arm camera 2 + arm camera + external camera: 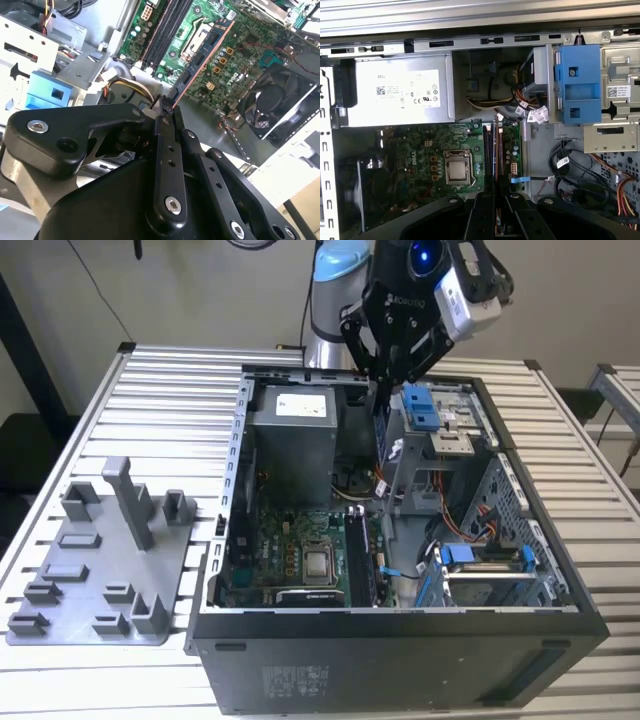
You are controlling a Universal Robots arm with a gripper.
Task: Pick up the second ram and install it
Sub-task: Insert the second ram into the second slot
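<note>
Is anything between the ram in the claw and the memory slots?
Nothing visible. The claw holds the ram over the slots, with open space between; cables lie off to one side.

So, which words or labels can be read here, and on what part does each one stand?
Power supply label: a logo, the rest too small to read.
Drive cage sticker: too small.
Case wall print: blurred.
Memory stick in the gripper: nothing readable.

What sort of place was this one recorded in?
Probably a robot assembly test bench: an open computer case on a slatted metal table, a grey fixture tray beside it, the hand holding the second ram above.
</note>
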